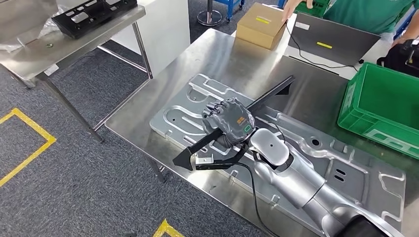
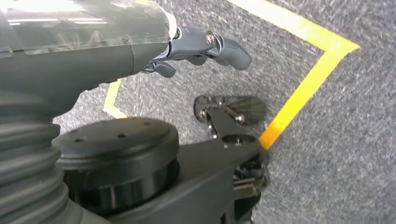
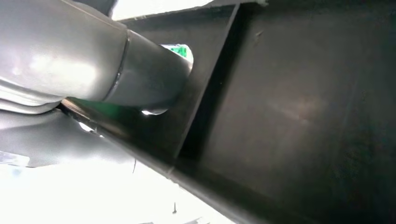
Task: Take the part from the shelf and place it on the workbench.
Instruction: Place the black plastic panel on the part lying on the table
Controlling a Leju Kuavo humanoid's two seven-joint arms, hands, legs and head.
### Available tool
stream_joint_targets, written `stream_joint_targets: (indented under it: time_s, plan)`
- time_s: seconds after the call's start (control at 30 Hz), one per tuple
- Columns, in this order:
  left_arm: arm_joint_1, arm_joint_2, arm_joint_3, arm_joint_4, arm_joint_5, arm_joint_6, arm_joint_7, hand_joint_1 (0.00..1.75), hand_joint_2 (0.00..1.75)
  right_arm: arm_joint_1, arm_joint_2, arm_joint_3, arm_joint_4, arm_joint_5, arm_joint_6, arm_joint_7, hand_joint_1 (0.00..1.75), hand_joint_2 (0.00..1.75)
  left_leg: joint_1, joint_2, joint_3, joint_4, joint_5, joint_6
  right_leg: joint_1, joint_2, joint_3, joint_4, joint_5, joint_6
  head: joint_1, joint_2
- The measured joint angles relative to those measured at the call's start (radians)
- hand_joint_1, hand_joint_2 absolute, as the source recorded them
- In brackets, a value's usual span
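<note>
A long black part (image 1: 269,95) slants across the pressed metal panel (image 1: 183,116) on the steel workbench (image 1: 217,59). My right hand (image 1: 230,118) grips it around the middle from above. The part's pointed lower end reaches the bench's near edge, and its upper end points toward the far right. I cannot tell whether the part touches the panel. In the right wrist view the thick grey thumb (image 3: 144,74) presses against the part's dark ribbed face (image 3: 299,107). My left hand (image 2: 201,46) hangs over the grey carpet, fingers apart, holding nothing.
A steel shelf table (image 1: 59,49) at the far left carries a black tray (image 1: 94,12). A green crate (image 1: 385,106) stands at the bench's right. A cardboard box (image 1: 261,24) and a laptop (image 1: 336,39) lie at the back, where a person (image 1: 365,12) stands.
</note>
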Motion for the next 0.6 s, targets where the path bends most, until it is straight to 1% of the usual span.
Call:
stream_joint_targets:
  time_s: [0.07,0.1,0.13,0.2,0.23,0.27,0.3,0.33,0.37,0.4,0.43,0.47,0.5,0.53,0.57,0.6]
  plan:
    - [0.001,0.001,0.004,0.000,0.000,-0.001,-0.004,0.00,1.75,0.012,-0.003,0.008,-0.003,-0.002,0.000,0.000,1.75,0.00,0.000,0.000,-0.001,0.005,-0.008,-0.011,-0.005,-0.001,0.005,-0.007,0.003,-0.011,0.000,0.000]
    - [0.001,0.001,0.005,0.000,0.000,-0.001,-0.006,0.00,1.75,0.016,-0.004,0.011,-0.005,-0.003,0.000,0.001,1.75,0.00,0.001,0.000,-0.010,0.028,-0.025,-0.015,-0.008,-0.002,0.008,-0.012,0.006,-0.017,-0.001,0.000]
    - [0.002,0.002,0.007,0.000,0.000,0.000,-0.006,0.00,1.75,0.020,-0.005,0.013,-0.006,-0.003,0.000,0.001,1.75,0.00,0.001,0.000,-0.029,0.072,-0.052,-0.019,-0.011,-0.003,0.010,-0.015,0.007,-0.022,-0.002,0.000]
    - [0.006,0.003,0.008,0.000,0.000,0.002,-0.005,0.00,1.75,0.030,-0.006,0.017,-0.007,-0.003,0.000,0.002,1.75,0.00,0.003,0.001,-0.089,0.207,-0.117,-0.024,-0.009,-0.004,0.010,-0.015,0.007,-0.028,-0.003,0.000]
    - [0.010,0.003,0.008,0.000,0.000,0.004,-0.003,0.00,1.75,0.037,-0.007,0.019,-0.007,-0.003,0.000,0.002,1.75,0.00,0.004,0.001,-0.116,0.263,-0.136,-0.027,-0.009,-0.004,0.010,-0.015,0.006,-0.028,-0.003,0.000]
    - [0.013,0.004,0.008,0.000,0.000,0.007,0.000,0.00,1.75,0.044,-0.008,0.021,-0.007,-0.003,0.000,0.002,1.75,0.00,0.004,0.001,-0.129,0.289,-0.138,-0.028,-0.008,-0.003,0.010,-0.014,0.006,-0.028,-0.003,0.000]
    - [0.016,0.004,0.008,0.000,-0.001,0.014,0.006,0.00,1.75,0.049,-0.009,0.022,-0.008,-0.003,0.000,0.001,1.75,0.00,0.004,0.001,-0.123,0.274,-0.119,-0.028,-0.008,-0.003,0.010,-0.013,0.005,-0.028,-0.003,0.000]
    - [0.017,0.004,0.009,0.000,-0.001,0.022,0.011,0.00,1.75,0.053,-0.010,0.023,-0.008,-0.003,0.000,0.001,1.75,0.00,0.004,0.001,-0.098,0.221,-0.086,-0.027,-0.008,-0.002,0.010,-0.011,0.004,-0.026,-0.003,0.000]
    - [0.018,0.005,0.010,0.000,0.000,0.031,0.017,0.00,1.75,0.055,-0.011,0.023,-0.008,-0.003,0.000,0.000,1.75,0.00,0.005,0.001,-0.062,0.146,-0.052,-0.024,-0.009,-0.001,0.010,-0.007,0.003,-0.024,-0.003,0.000]
    - [0.018,0.005,0.014,0.000,-0.001,0.037,0.021,0.00,1.31,0.056,-0.012,0.023,-0.008,-0.003,0.000,0.000,1.75,0.00,0.003,0.001,-0.030,0.080,-0.027,-0.021,-0.007,0.000,0.008,-0.003,0.000,-0.020,-0.003,0.000]
    - [0.018,0.006,0.018,0.000,-0.001,0.036,0.022,0.00,0.87,0.056,-0.014,0.023,-0.008,-0.003,0.000,-0.001,1.75,0.00,0.002,0.001,-0.008,0.034,-0.014,-0.016,-0.005,0.001,0.006,0.001,-0.002,-0.016,-0.002,0.000]
    - [0.018,0.006,0.024,0.000,-0.001,0.033,0.023,0.00,0.44,0.057,-0.016,0.023,-0.008,-0.003,0.000,-0.001,1.75,0.00,0.001,0.001,0.003,0.011,-0.011,-0.011,-0.004,0.001,0.004,0.003,-0.003,-0.011,-0.002,0.000]
    - [0.019,0.006,0.029,0.000,-0.002,0.030,0.024,0.00,0.00,0.058,-0.018,0.023,-0.008,-0.003,0.000,-0.001,1.74,0.00,-0.002,0.000,0.003,0.009,-0.011,-0.006,-0.003,0.001,0.003,0.003,-0.002,-0.006,-0.002,0.000]
    - [0.021,0.006,0.034,0.000,-0.002,0.028,0.026,0.00,0.00,0.059,-0.020,0.023,-0.008,-0.003,0.000,-0.002,1.47,0.00,-0.002,0.000,0.003,0.007,-0.008,0.001,-0.003,0.001,0.003,0.003,-0.002,-0.001,-0.002,0.000]
    - [0.022,0.006,0.037,0.000,-0.002,0.028,0.029,0.00,0.00,0.060,-0.021,0.023,-0.008,-0.003,0.000,-0.002,1.06,0.00,-0.001,0.001,0.004,0.004,-0.005,0.008,-0.005,0.000,0.001,0.009,-0.006,0.005,-0.002,0.000]
    - [0.022,0.006,0.041,0.000,-0.002,0.029,0.031,0.00,0.00,0.059,-0.022,0.022,-0.008,-0.003,0.000,-0.002,0.62,0.00,0.000,0.001,0.005,0.000,-0.002,0.014,-0.006,-0.001,-0.006,0.028,-0.019,0.011,-0.001,0.000]
